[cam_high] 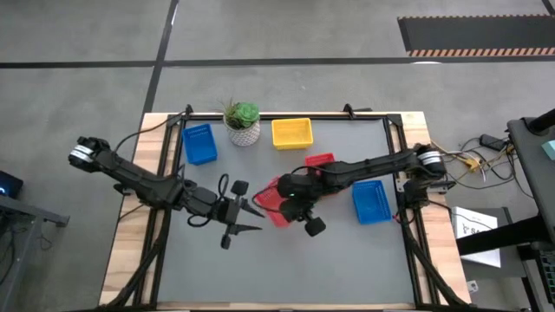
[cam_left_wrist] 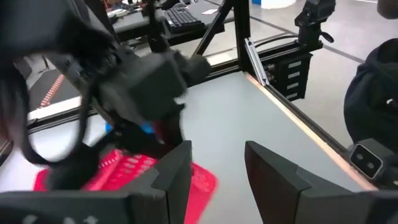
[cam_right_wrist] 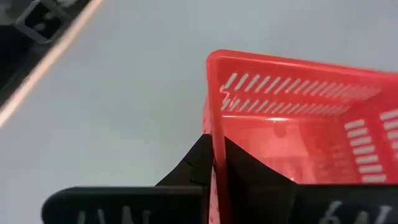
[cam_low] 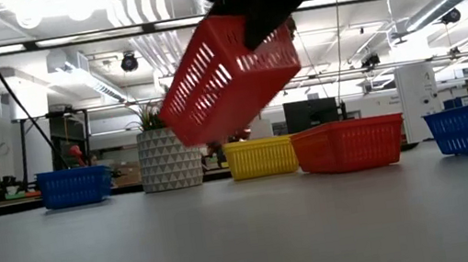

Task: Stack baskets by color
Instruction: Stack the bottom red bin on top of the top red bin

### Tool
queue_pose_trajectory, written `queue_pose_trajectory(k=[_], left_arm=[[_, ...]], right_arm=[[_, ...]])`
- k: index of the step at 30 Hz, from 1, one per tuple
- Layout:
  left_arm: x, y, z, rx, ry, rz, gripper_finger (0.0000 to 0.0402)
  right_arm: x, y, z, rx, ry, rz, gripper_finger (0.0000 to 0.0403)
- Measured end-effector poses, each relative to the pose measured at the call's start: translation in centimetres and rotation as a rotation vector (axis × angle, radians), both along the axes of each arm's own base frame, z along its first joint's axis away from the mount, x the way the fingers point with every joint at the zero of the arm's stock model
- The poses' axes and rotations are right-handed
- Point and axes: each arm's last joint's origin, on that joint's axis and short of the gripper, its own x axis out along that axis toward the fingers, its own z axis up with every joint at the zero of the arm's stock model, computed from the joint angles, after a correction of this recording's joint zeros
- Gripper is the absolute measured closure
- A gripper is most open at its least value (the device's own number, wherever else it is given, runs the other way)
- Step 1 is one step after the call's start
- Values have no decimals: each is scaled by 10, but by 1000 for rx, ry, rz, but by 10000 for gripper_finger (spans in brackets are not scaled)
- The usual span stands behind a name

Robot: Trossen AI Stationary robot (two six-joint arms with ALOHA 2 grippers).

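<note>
My right gripper (cam_high: pixel 283 198) is shut on a red basket (cam_low: pixel 230 76) near the table's middle. The basket is tilted and well above the table. My left gripper (cam_left_wrist: pixel 217 171) stands open just left of that basket (cam_high: pixel 270 206), with nothing between its fingers. A second red basket (cam_high: pixel 319 160) rests on its base behind the lifted one. A yellow basket (cam_high: pixel 292 133) stands at the far edge. One blue basket (cam_high: pixel 199 143) is at the far left, another (cam_high: pixel 371 201) at the right. My right gripper pinches one wall of the red basket at its rim (cam_right_wrist: pixel 213 134). One finger is outside the wall and one finger (cam_right_wrist: pixel 249 171) is inside the basket. The fingers slant down from the table's right. The basket hangs tilted below them, clear of the table.
A green plant in a white patterned pot (cam_high: pixel 243 124) stands at the far edge between the blue and yellow baskets. A black frame rail (cam_high: pixel 395 165) borders the grey mat. The near half of the mat (cam_high: pixel 286 269) is bare.
</note>
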Motion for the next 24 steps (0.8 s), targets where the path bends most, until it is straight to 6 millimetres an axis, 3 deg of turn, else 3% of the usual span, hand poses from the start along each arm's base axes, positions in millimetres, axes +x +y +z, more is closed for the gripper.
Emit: queue_pose_trajectory(k=[13,24], left_arm=[[0,-2,-1,7,-3,26,267],[0,-2,-1,5,0,25,267]], right_arm=[[-59,-14,-4,-219,-217,-271,394],[-118,-32,-14,-248,-324,-369,394]])
